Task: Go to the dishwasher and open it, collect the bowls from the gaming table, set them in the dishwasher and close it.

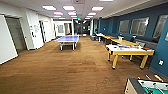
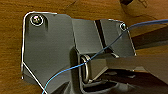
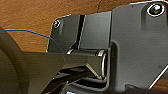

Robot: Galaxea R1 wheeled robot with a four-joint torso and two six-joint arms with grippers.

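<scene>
Most of the job looks like it is left to do. One corner of the gaming table sits at the bottom right of the head view, very close to the robot. You can see its green field and pale rods. Only that corner is in the picture, so I cannot tell if any bowls are on it.

Just past it, by the blue wall, stands a table with yellow legs and a white top. Some small things in orange and other colours lie on it. They are too blurry to name, so they may or may not be bowls.

Farther off, in the middle of the room, is a blue table-tennis table. More long yellow tables run along the right wall. The brown wood floor lies wide between them all, and a hallway goes on at the far end.

Nothing here tells me if the dishwasher has been opened, and I cannot tell where it is from this room.

Both wrist views look down at the wood floor. I cannot tell if the left end effector is open or closed, and it is the same for the right end effector. No bowl is seen near either one.

My guess is that the robot is driving through the game room, with the bowls not yet picked up. Loading them and shutting the dishwasher are left to do.
</scene>
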